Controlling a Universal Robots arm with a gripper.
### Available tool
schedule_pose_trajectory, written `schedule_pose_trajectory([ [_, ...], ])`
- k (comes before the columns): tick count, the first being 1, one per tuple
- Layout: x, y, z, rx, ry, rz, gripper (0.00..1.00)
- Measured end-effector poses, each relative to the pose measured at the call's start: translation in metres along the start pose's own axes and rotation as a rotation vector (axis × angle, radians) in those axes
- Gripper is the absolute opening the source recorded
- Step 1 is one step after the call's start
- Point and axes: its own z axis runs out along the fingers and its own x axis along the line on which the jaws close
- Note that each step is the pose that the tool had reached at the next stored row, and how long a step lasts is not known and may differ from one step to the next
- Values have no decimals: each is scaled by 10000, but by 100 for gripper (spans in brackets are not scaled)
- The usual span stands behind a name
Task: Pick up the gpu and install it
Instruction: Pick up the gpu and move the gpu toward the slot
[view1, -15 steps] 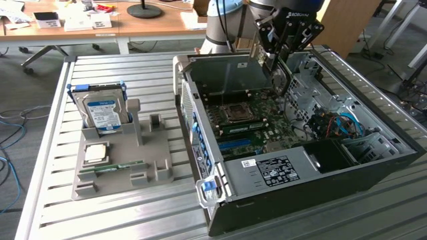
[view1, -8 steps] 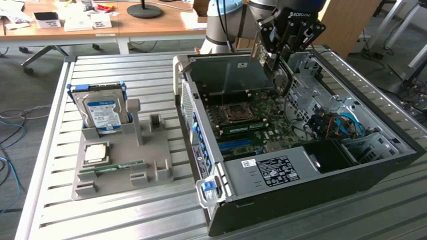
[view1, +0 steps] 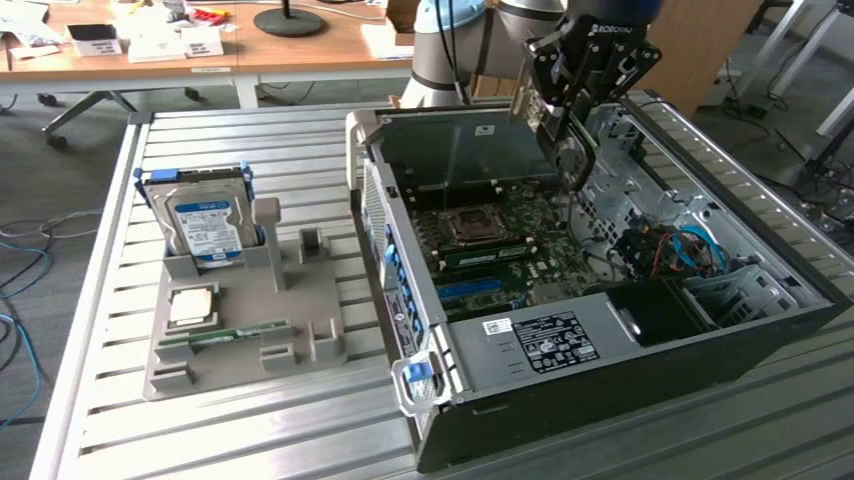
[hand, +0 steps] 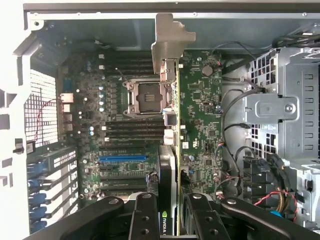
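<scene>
Slatted bench (view1: 267, 430), open computer case (view1: 641, 390). Gripper (hand: 171, 214) fingers clamped on the gpu (hand: 167, 165), edge-on above the case. Likely light, stiff, fragile; hold by edges

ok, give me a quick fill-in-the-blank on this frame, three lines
The pincer is shut on the ____.
The card it holds hangs over the motherboard inside the open computer ____.
The ____ stands upright in the grey tray, on the exterior view's left.
Missing words: gpu; case; hard drive.
</scene>
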Motion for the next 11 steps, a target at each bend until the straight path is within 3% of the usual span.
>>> schedule_pose_trajectory([
  [11,-94,4,3,-1,0,0,27],
])
